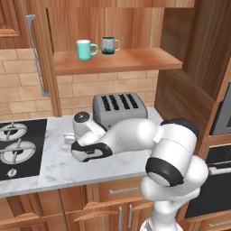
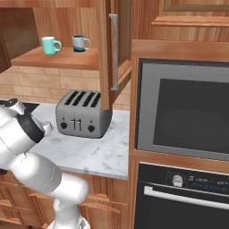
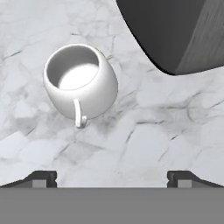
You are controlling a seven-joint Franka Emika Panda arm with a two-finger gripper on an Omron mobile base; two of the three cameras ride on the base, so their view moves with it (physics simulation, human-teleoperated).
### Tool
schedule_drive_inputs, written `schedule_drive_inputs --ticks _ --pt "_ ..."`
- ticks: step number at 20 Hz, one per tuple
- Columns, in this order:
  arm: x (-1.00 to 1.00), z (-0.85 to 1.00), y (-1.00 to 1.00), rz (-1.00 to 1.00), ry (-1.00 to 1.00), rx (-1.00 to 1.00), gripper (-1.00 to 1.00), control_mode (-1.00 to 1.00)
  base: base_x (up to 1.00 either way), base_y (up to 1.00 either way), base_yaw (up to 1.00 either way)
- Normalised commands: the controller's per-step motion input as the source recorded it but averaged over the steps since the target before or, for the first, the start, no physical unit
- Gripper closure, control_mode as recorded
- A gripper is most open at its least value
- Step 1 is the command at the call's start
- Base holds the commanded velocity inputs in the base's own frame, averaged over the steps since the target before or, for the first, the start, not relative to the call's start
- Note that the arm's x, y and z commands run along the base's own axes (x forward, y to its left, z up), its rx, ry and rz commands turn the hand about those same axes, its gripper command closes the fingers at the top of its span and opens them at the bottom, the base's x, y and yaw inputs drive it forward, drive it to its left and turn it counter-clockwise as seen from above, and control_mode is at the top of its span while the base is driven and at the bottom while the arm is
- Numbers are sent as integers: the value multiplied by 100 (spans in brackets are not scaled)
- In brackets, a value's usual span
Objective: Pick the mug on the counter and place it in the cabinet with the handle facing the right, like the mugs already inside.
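Observation:
In the hand view the mug [image 3: 81, 83], small, squat and white, stands upright on the marble counter [image 3: 153, 131], its handle pointing toward the bottom of that view. My gripper [image 3: 112, 178] is open above the counter; its fingertips [image 3: 43, 177] stand wide apart with nothing between them, and the mug sits ahead of the left tip. On the open cabinet's plank shelf [image 1: 135, 61] stand the two mugs, one teal [image 1: 85, 49] and one grey with a dark teal base [image 1: 109, 45], handles to the right. My arm only partly hides the white mug in the base views.
A grey four-slot toaster [image 1: 119, 108] stands on the counter just right of my hand, and its dark corner [image 3: 170, 30] looms at the hand view's upper right. A black hob [image 1: 18, 146] lies at the left. The open cabinet door [image 2: 112, 53] hangs above the toaster, and a wall oven [image 2: 183, 112] is on the right.

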Motion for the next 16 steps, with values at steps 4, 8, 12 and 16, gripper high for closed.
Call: schedule_drive_inputs --ticks 4,8,12,16 --pt "15 -9 6 -2 0 0 -100 -100 0 0 0" --pt "14 -11 7 -3 0 0 -100 -100 0 0 0" --pt "16 -8 8 -3 0 0 -100 -100 0 0 0" --pt "14 -6 9 -3 0 0 -100 -100 0 0 0"
